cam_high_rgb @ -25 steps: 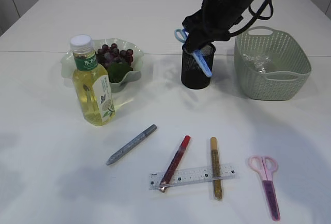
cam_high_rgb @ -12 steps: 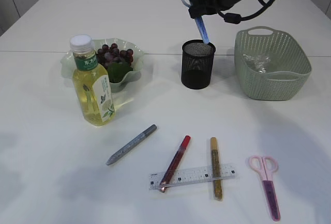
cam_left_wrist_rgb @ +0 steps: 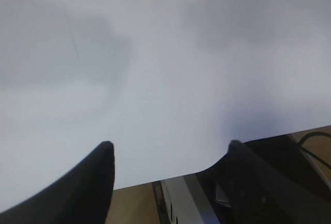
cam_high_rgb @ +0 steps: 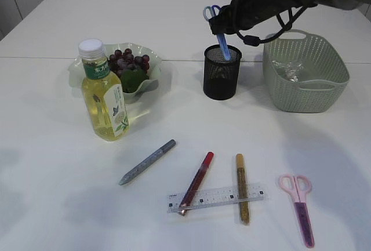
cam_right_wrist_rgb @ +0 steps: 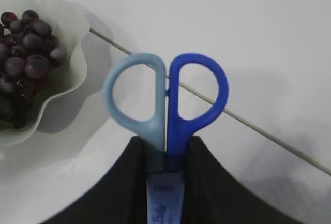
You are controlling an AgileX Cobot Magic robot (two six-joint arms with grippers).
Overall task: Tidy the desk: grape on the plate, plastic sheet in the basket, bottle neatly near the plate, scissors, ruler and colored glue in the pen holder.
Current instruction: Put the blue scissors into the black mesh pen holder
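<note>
My right gripper [cam_high_rgb: 221, 26] is shut on blue scissors [cam_high_rgb: 219, 33], also in the right wrist view [cam_right_wrist_rgb: 166, 107], held handles-up with the sheathed tip dipping into the black mesh pen holder [cam_high_rgb: 221, 74]. Grapes [cam_high_rgb: 128, 62] lie on the pale green plate [cam_high_rgb: 149, 83]; they also show in the right wrist view [cam_right_wrist_rgb: 26, 43]. The bottle [cam_high_rgb: 104, 92] stands upright in front of the plate. Pink scissors [cam_high_rgb: 300, 204], a clear ruler [cam_high_rgb: 214, 197], and grey [cam_high_rgb: 147, 162], red [cam_high_rgb: 196, 180] and gold [cam_high_rgb: 242, 187] glue sticks lie on the table. The plastic sheet [cam_high_rgb: 288, 70] lies in the basket [cam_high_rgb: 304, 74]. My left gripper [cam_left_wrist_rgb: 168, 146] is open over bare table.
The red and gold glue sticks lie across the ruler. The basket stands right of the pen holder. A table seam runs behind the plate and holder. The left wrist view shows the table's edge and the robot base below.
The blue scissors rose from in front of the pen holder a second ago, went high above it, and have now come down with the tip inside the rim.
</note>
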